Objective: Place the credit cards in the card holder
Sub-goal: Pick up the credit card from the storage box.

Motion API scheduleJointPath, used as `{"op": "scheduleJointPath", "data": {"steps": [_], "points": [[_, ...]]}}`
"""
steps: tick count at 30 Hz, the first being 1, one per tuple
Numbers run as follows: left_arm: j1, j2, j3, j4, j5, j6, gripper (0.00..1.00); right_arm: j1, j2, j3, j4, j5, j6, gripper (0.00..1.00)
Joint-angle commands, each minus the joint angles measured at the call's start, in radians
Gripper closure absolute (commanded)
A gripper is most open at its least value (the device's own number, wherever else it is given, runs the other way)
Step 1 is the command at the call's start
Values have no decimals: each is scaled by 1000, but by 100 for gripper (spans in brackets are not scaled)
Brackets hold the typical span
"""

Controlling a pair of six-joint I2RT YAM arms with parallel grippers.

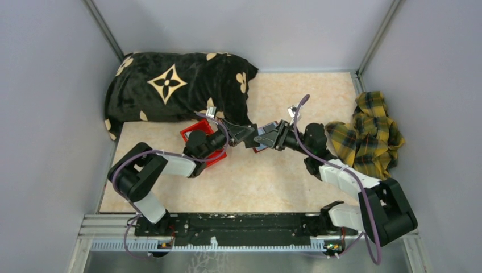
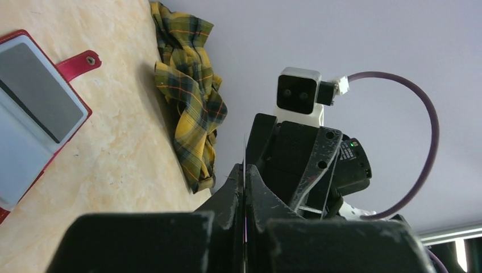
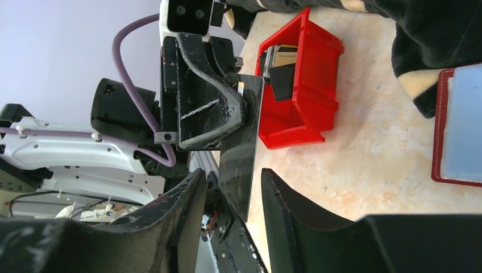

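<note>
Credit card (image 3: 241, 153) update from us: it's up in the air between the two arms, above the desk (image 1: 267, 182). Our left pincer (image 3: 249, 109) is clamped tight on one end. The free end pokes into the gap of our right pincer (image 3: 230, 187), whose jaws stand apart on either side and aren't pinching anything yet. Looks like a hand-over to us.

The card is dark, glossy, thin and stiff, so we reckon it's feather-light but slippery. Best to pinch it flat on its two faces, well in from the rim, since a corner grip would probably let it pivot or pop out.

The card holder (image 2: 34, 108) lies open on the desk, blue-grey lining up and snap tab out to the side, beneath where the pincers meet. More cards (image 3: 281, 62) sit in the red bin (image 3: 301, 114).

Hard bits: from our left wrist the card is only a hairline between the fingers. The overhead view hides most of the holder behind both pincers. We also can't make out the holder's slots, or how many cards are in the bin.
</note>
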Motion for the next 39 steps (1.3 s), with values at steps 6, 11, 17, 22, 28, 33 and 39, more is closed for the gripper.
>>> {"op": "scheduleJointPath", "data": {"steps": [6,11,17,22,28,33,39], "points": [[10,87,62,152,69,-57,100,-12,96,-2,250,-77,71,70],[10,124,72,188,80,-82,100,-14,147,7,314,-94,98,97],[15,125,43,195,35,-93,66,-44,158,25,294,-116,101,100],[27,85,22,121,-21,-54,56,-69,103,77,79,-117,-14,100],[31,-1,16,-105,-122,47,51,-102,63,157,-237,-73,-194,100],[19,-46,38,-327,-180,143,52,-131,113,248,-449,-15,-348,100],[13,-7,80,-483,-178,203,55,-141,249,384,-608,54,-502,100]]}}
